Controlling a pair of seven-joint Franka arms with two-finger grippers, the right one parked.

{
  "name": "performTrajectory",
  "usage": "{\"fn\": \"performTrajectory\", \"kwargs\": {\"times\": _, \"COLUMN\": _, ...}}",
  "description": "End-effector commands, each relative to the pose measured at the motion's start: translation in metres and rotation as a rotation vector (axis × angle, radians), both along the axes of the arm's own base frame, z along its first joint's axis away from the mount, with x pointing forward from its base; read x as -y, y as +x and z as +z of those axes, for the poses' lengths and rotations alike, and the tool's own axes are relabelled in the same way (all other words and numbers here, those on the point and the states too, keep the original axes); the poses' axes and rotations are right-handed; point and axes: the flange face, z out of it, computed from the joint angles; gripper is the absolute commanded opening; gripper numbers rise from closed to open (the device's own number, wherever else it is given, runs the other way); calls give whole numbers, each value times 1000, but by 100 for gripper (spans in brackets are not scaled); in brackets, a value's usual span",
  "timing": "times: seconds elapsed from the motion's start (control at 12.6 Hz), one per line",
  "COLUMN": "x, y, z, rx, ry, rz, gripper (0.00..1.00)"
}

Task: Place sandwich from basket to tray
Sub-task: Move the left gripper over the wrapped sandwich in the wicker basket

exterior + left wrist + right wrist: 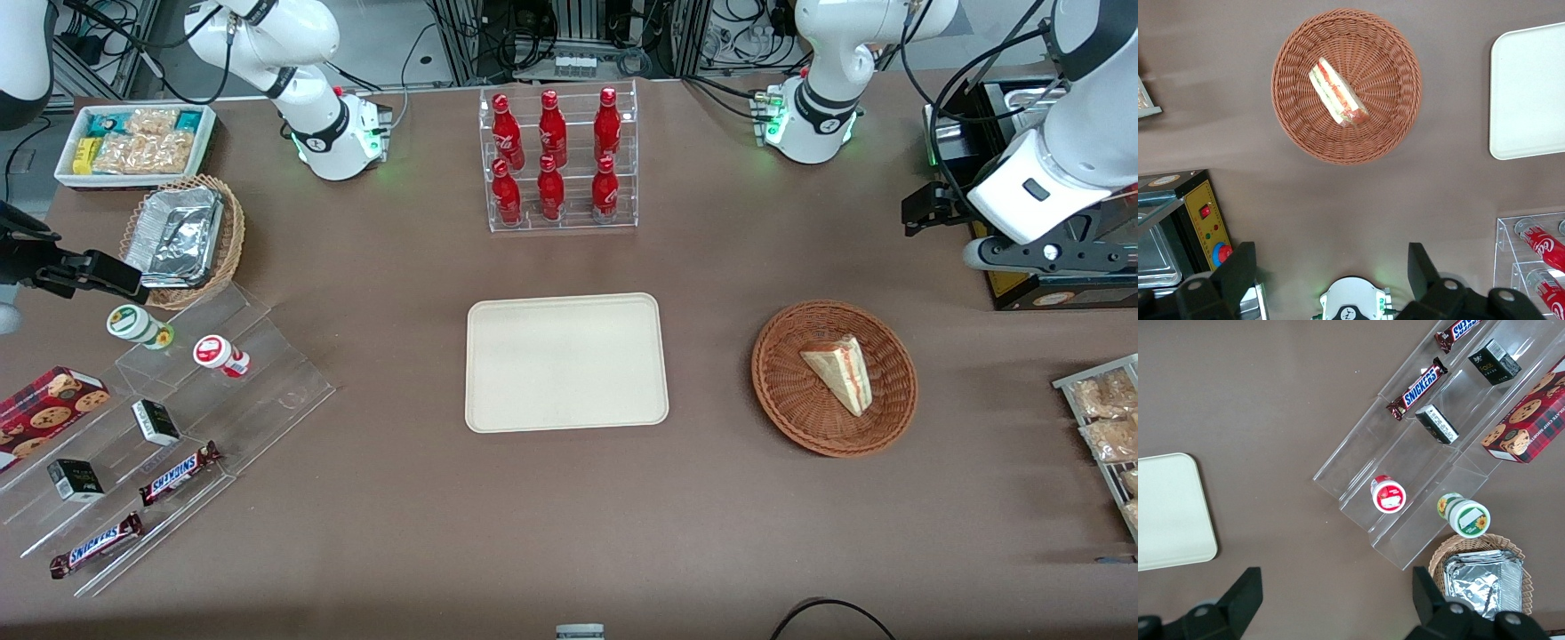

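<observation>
The sandwich [840, 371] [1338, 93], a pale wedge with red and green filling, lies in the reddish-brown wicker basket [782, 391] [1391, 60]. The cream tray [565, 362] [1528, 93] [1168, 513] sits bare at the table's middle, beside the basket. My gripper [929, 206] [1330, 257] hangs high above the table, farther from the front camera than the basket and toward the working arm's end. Its fingers stand wide apart and open, holding nothing, well away from the sandwich.
An acrylic rack of red bottles [560, 160] [1538, 257] stands farther back than the tray. A black box with a yellow panel [1022, 284] [1201, 213] sits under the gripper. A snack rack [1102, 427] is nearer the camera. Acrylic steps [178, 418], a foil-lined basket [182, 236] and a white bin [133, 142] lie toward the parked arm's end.
</observation>
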Motion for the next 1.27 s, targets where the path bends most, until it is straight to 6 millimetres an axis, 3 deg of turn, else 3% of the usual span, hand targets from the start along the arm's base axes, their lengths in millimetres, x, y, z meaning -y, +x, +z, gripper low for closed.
{"fn": "performTrajectory", "kwargs": {"times": 0.0, "x": 1, "y": 0, "z": 7, "rx": 17, "ry": -7, "rz": 16, "gripper": 100}}
{"fn": "performTrajectory", "kwargs": {"times": 0.16, "x": 0, "y": 3, "z": -2, "rx": 3, "ry": -10, "rz": 27, "gripper": 100}}
{"fn": "performTrajectory", "kwargs": {"times": 0.32, "x": 0, "y": 14, "z": -28, "rx": -38, "ry": -7, "rz": 28, "gripper": 100}}
{"fn": "performTrajectory", "kwargs": {"times": 0.88, "x": -5, "y": 24, "z": -156, "rx": 7, "ry": -10, "rz": 29, "gripper": 100}}
{"fn": "performTrajectory", "kwargs": {"times": 1.19, "x": -25, "y": 18, "z": -228, "rx": 79, "ry": -22, "rz": 58, "gripper": 100}}
